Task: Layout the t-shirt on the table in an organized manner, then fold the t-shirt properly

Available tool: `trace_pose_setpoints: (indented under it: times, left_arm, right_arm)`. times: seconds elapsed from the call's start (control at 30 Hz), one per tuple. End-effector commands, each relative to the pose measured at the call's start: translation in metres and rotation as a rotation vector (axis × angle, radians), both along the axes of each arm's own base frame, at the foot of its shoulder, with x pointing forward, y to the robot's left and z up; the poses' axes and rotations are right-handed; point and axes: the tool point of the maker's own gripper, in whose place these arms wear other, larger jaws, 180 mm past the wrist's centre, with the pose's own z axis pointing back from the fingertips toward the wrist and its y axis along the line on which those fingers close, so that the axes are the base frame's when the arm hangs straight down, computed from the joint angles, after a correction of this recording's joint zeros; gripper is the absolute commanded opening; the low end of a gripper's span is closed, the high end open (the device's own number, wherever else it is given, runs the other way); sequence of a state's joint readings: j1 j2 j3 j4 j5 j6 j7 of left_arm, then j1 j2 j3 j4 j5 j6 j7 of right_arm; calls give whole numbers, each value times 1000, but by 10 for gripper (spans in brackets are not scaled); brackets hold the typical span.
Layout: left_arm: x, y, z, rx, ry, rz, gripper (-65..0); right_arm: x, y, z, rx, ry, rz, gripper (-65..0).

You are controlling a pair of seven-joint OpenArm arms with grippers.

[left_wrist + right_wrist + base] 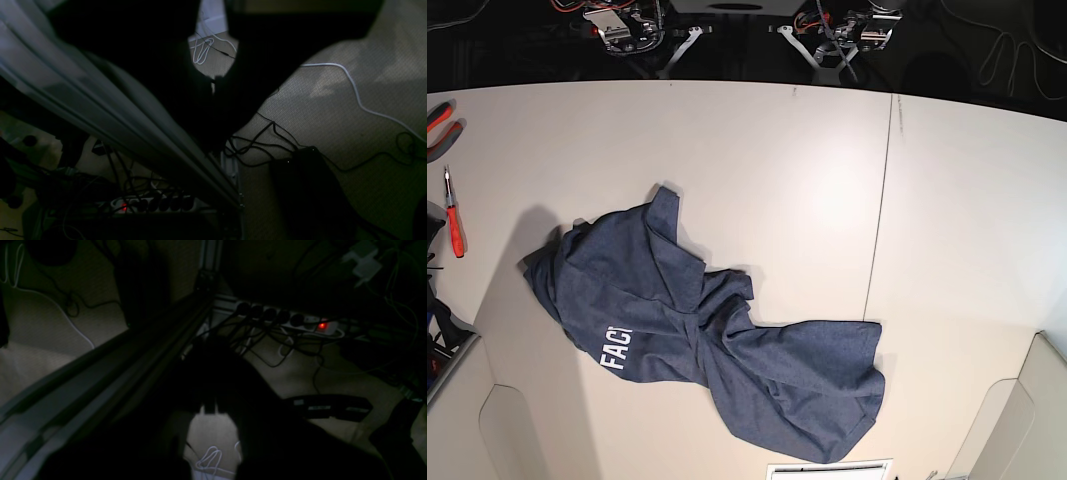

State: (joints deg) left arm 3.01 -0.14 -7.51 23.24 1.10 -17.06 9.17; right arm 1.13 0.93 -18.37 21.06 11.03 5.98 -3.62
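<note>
Heathered navy t-shirt point(727, 350) with white lettering, off-white table point(777, 160) with dark seam

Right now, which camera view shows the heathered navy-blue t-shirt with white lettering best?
The base view: the heathered navy-blue t-shirt lies crumpled and whole on the off-white table. Both wrist views are dark, pointing at floor and cables beneath the table; neither shows the shirt.

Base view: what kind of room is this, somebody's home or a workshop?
Probably a lab or workshop: a crumpled t-shirt lies on a bare table, red-handled tools sit at its edge, and a loaded power strip lies on the floor.
</note>
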Motion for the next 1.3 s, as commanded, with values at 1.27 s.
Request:
trace_pose_setpoints:
  times: [1.27]
  left_arm:
    - [-27, 11, 1, -32, 21, -24, -650]
  right_arm:
    - [-24, -15, -3, -22, 24, -8, -650]
